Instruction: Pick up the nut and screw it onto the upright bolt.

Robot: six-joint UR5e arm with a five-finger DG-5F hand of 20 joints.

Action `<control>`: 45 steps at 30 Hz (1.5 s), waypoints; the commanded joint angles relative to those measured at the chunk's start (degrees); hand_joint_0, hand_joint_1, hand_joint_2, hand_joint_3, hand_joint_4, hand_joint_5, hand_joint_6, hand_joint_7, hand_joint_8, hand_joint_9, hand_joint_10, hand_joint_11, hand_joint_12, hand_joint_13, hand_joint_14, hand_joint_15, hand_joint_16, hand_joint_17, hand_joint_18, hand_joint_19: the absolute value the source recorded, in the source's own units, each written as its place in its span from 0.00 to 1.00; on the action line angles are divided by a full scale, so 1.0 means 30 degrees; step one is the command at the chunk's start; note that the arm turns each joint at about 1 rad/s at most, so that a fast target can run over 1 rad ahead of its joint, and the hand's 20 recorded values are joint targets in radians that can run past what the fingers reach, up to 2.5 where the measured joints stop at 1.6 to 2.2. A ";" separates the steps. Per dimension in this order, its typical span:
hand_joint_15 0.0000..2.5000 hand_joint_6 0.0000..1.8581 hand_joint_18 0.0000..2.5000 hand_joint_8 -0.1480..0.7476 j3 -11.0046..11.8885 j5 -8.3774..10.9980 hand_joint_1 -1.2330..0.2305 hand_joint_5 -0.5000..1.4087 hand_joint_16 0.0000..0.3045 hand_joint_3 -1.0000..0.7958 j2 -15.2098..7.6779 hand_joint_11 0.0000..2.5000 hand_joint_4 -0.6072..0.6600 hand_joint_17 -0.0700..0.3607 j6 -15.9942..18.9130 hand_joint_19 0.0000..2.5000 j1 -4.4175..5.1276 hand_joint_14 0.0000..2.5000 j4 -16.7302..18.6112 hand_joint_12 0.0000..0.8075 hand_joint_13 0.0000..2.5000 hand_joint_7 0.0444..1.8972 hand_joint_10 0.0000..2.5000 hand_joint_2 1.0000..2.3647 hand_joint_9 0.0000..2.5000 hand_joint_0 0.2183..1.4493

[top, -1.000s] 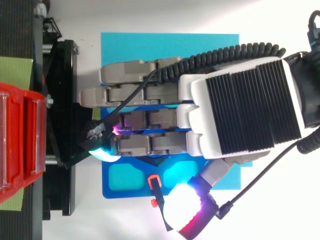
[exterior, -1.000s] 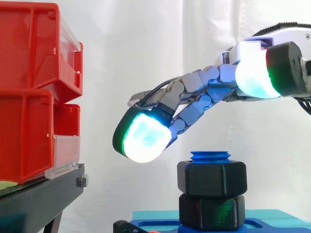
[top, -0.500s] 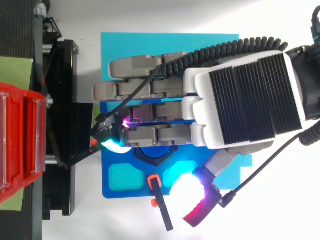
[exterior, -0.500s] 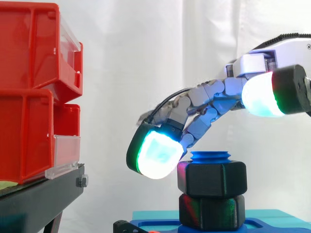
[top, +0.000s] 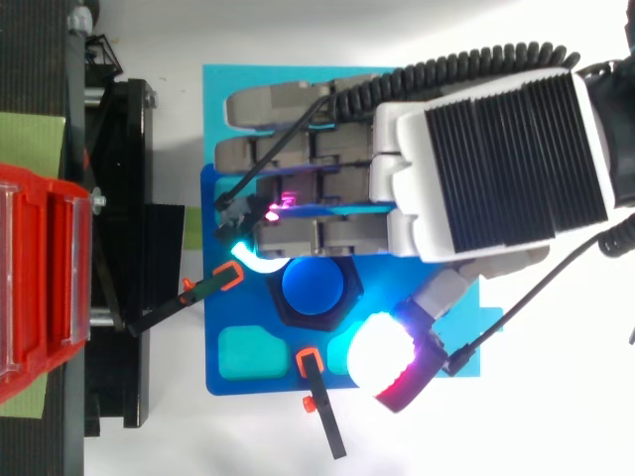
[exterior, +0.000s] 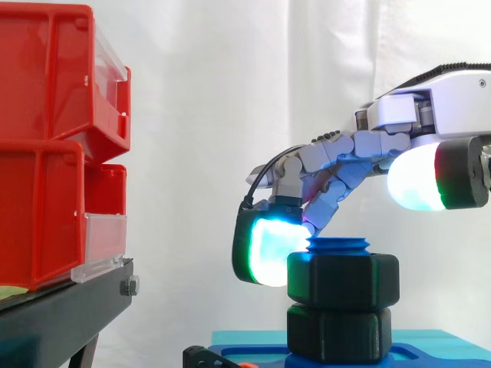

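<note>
Two black nuts are stacked on the upright blue bolt [exterior: 337,245]: an upper nut [exterior: 343,280] and a lower nut [exterior: 341,333]. From above, the bolt's round top [top: 313,286] shows inside the upper nut's black rim [top: 349,297]. My hand [top: 496,149] reaches in from the right, with its fingers [top: 298,178] bent down over the stack. One glowing fingertip [exterior: 268,251] rests against the upper nut's left face. The thumb pad [exterior: 430,175] hangs above and apart from the nut. Nothing is held.
The bolt stands on a blue base plate [top: 228,357] lying on a teal mat [top: 223,84]. Two black clamps with orange ends [top: 213,288] [top: 317,397] lie beside the bolt. Red bins [exterior: 54,146] on a black stand [exterior: 61,314] fill the left.
My hand has drawn back to the right and come down. Its leading fingertip went from hanging left of and above the stack to touching the upper nut's left face. The stack shifted slightly right.
</note>
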 commanded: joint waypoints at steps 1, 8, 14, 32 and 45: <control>0.00 0.27 0.01 0.43 0.0008 -0.0317 0.74 0.28 0.05 0.28 0.0000 0.00 0.59 0.24 -0.0272 0.00 -0.0321 0.00 0.0009 0.24 0.16 0.78 0.00 0.00 0.27 0.25; 0.00 0.30 0.08 0.43 -0.0021 -0.0581 0.72 0.29 0.03 0.28 0.0000 0.00 0.54 0.21 -0.0272 0.00 -0.0556 0.00 -0.0050 0.19 0.23 0.75 0.00 0.00 0.38 0.26; 0.00 0.34 0.17 0.40 -0.0021 -0.0610 0.71 0.30 0.01 0.28 0.0000 0.00 0.53 0.17 -0.0272 0.00 -0.0673 0.00 -0.0137 0.11 0.33 0.66 0.00 0.00 0.50 0.26; 0.00 0.27 0.05 0.44 0.1210 -0.0727 0.78 0.20 0.06 0.28 0.0000 0.00 0.65 0.26 -0.0301 0.00 -0.0702 0.00 -0.1251 0.29 0.21 0.37 0.00 0.00 0.34 0.23; 0.00 0.27 0.00 0.39 0.0712 -0.0288 0.86 0.17 0.13 0.28 0.0000 0.00 0.58 0.37 -0.0243 0.00 0.0001 0.00 0.0126 0.41 0.03 0.31 0.00 0.00 0.14 0.21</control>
